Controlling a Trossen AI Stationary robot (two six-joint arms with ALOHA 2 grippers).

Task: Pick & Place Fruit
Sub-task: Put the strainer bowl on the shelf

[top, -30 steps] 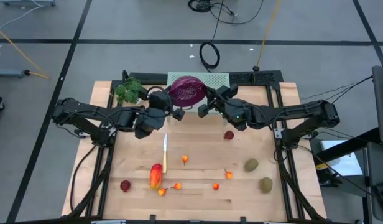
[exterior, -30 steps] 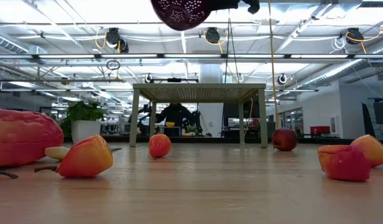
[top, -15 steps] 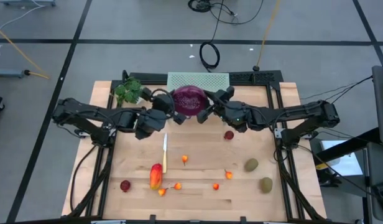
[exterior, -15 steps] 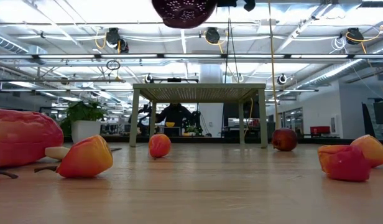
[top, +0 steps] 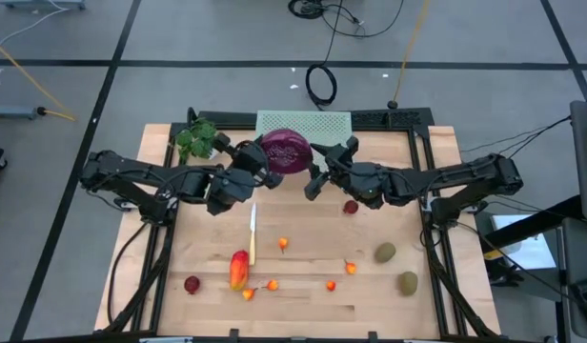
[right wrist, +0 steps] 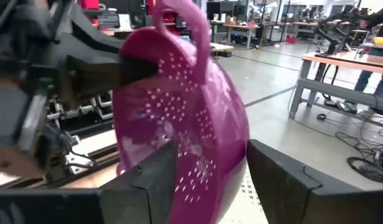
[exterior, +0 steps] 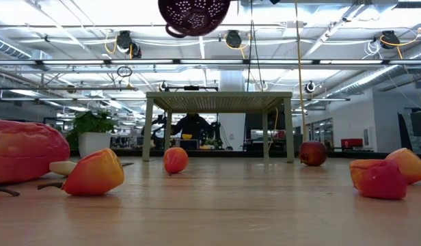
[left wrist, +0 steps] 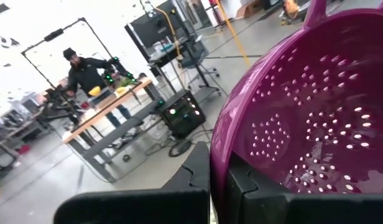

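Observation:
A purple colander (top: 286, 152) hangs above the table's far middle, and it shows at the top of the low view (exterior: 195, 14). My left gripper (top: 259, 160) is shut on its left side. My right gripper (top: 316, 171) is open, its fingers standing either side of the colander's right wall (right wrist: 204, 143). The fruit lies on the wooden table: a red-yellow mango (top: 238, 270), two kiwis (top: 385, 252) (top: 408, 282), two dark red balls (top: 351, 207) (top: 192, 284) and several tiny orange ones (top: 284, 244). My left gripper pinches the colander's rim (left wrist: 217, 155), one finger inside the bowl (left wrist: 253, 186) and one outside (left wrist: 194, 171). It comes level from the table's left. The colander is lifted clear of the table, tipped on its side. My right gripper: whether a finger (right wrist: 155, 177) touches the colander's wall, I cannot tell.
A yellow-handled knife (top: 253, 233) lies at mid-table. A leafy plant (top: 198, 140) stands at the far left. A pale green perforated rack stands at the far edge behind the colander. A person works at a bench in the room beyond (left wrist: 86, 74).
My right gripper has opened and drawn back a little toward the table's near edge. The colander, still in my left gripper, has come slightly toward the near edge and turned, so that one of its handles now shows in the low view.

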